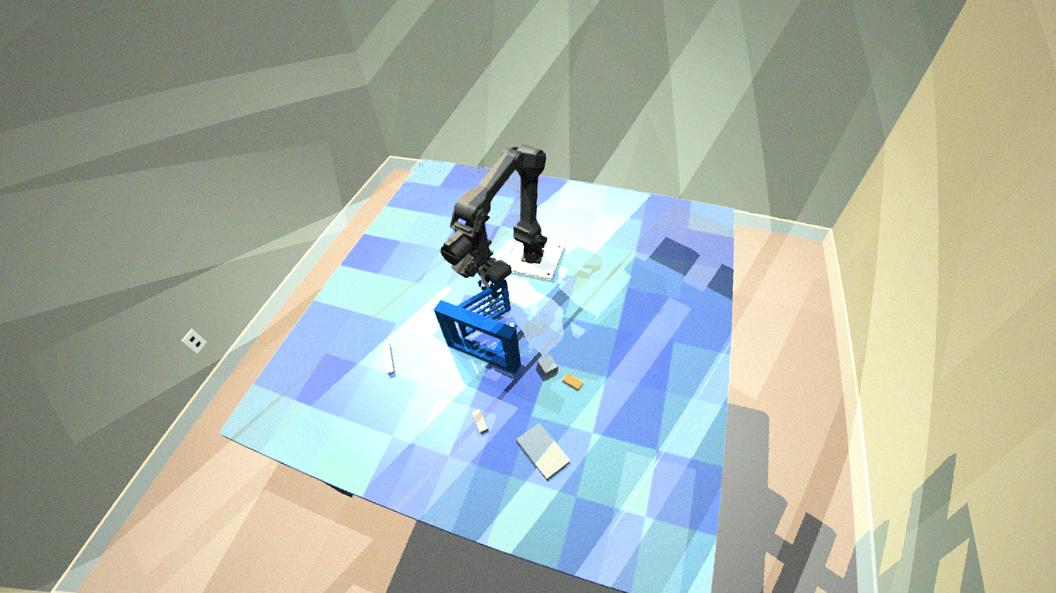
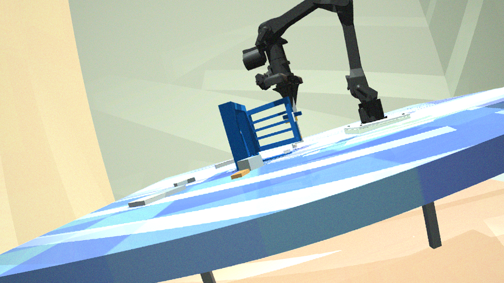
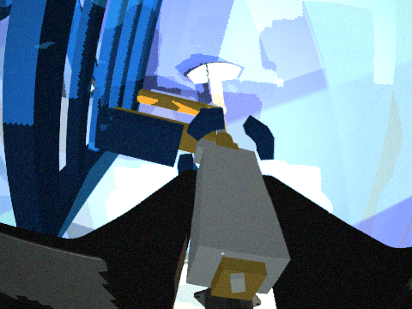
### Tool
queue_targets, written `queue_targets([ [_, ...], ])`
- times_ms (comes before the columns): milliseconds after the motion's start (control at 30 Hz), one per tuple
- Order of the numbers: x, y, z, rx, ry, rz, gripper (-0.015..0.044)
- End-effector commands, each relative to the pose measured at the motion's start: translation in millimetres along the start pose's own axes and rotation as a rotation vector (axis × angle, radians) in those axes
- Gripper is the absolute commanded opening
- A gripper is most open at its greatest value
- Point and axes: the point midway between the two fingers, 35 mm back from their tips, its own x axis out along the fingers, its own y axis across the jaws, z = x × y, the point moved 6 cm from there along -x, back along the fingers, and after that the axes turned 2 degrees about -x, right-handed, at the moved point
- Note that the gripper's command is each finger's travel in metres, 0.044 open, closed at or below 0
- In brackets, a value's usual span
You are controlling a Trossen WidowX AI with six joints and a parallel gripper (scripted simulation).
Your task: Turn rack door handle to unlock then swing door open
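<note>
The blue rack frame (image 1: 475, 318) (image 2: 231, 134) stands upright on the table. Its barred door (image 1: 503, 294) (image 2: 269, 105) is swung well out from the frame toward the arm's base; its exact angle is hard to tell. My gripper (image 2: 293, 101) (image 3: 227, 184) is shut on the door's upright handle (image 3: 236, 206), whose grey grip stands between the two black fingers in the wrist view. The handle's blue and yellow brackets show beside and below the grip. In the top view the handle is mostly hidden by the gripper.
A grey block (image 1: 546, 367) (image 2: 250, 162) and an orange block (image 1: 572, 382) (image 2: 240, 174) lie by the frame's right foot. A flat slab (image 1: 543, 451), a small block (image 1: 479, 421) and a thin stick (image 1: 390, 359) lie beyond the frame from the arm.
</note>
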Motion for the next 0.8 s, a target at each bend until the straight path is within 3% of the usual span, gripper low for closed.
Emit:
queue_targets([
  [0,1,-9,2,-0.071,-0.004,-0.006,0.0008],
  [767,1,-49,19,-0.375,-0.004,-0.011,0.0008],
])
